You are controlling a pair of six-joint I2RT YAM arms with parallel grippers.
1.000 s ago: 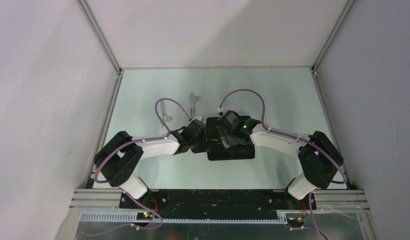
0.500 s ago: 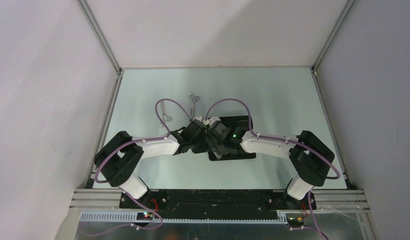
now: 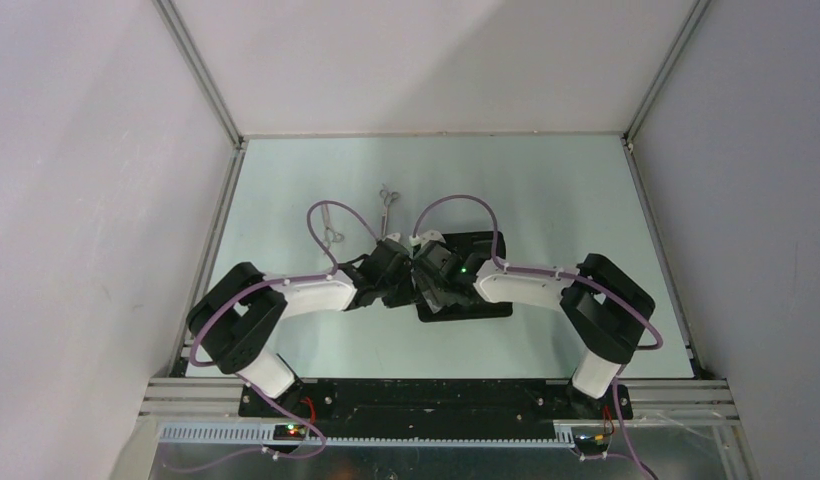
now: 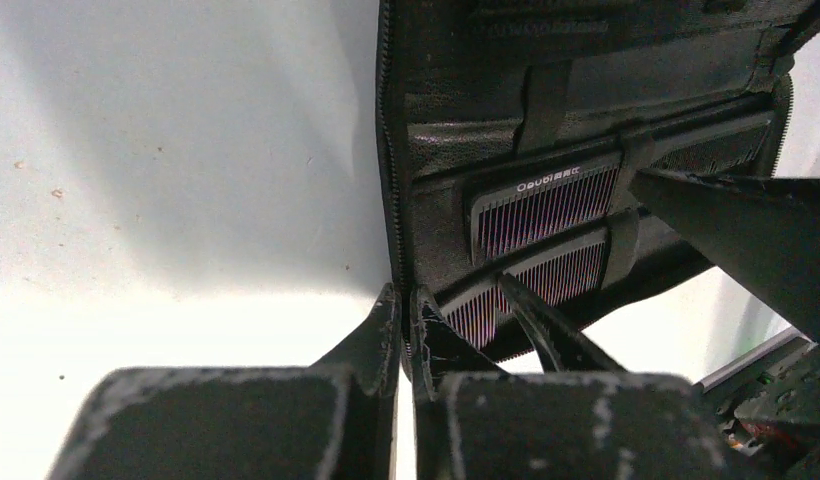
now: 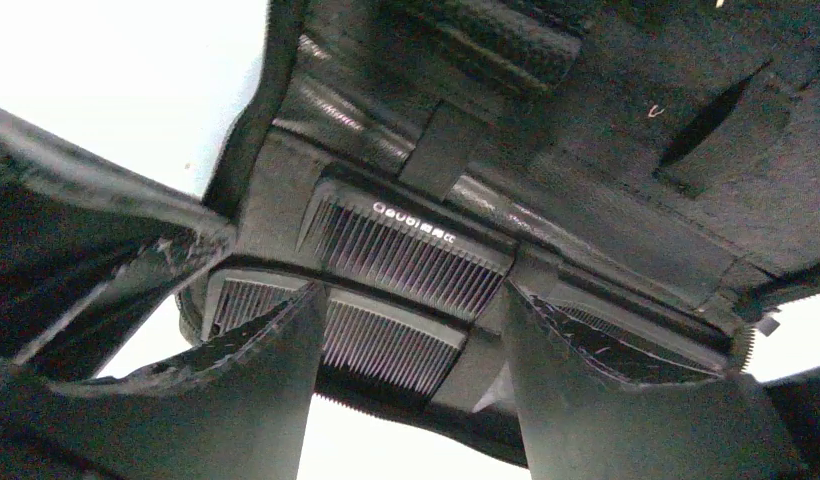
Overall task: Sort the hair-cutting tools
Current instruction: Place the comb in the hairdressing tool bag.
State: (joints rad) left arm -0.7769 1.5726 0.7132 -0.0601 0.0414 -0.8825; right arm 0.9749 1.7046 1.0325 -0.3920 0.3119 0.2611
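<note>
Two silver scissors lie on the table at the back left, one (image 3: 331, 222) further left than the other (image 3: 388, 200). The black pouch (image 3: 481, 262) lies open at the centre. Two black combs sit under its elastic straps, an upper one (image 5: 406, 255) and a lower one (image 5: 386, 345), both also seen in the left wrist view (image 4: 546, 205) (image 4: 551, 278). My left gripper (image 4: 406, 305) is shut on the pouch's zippered left edge. My right gripper (image 5: 411, 335) is open over the pouch's left end, its fingers (image 5: 256, 390) straddling the lower comb without closing on it.
Both grippers crowd together at the pouch's left end (image 3: 418, 285). The right gripper's fingers (image 4: 746, 220) show in the left wrist view. Metal frame rails (image 3: 201, 260) and white walls bound the table.
My right arm has swung left across the pouch to meet the left gripper. The left gripper has stayed in place and kept shut on the pouch edge.
</note>
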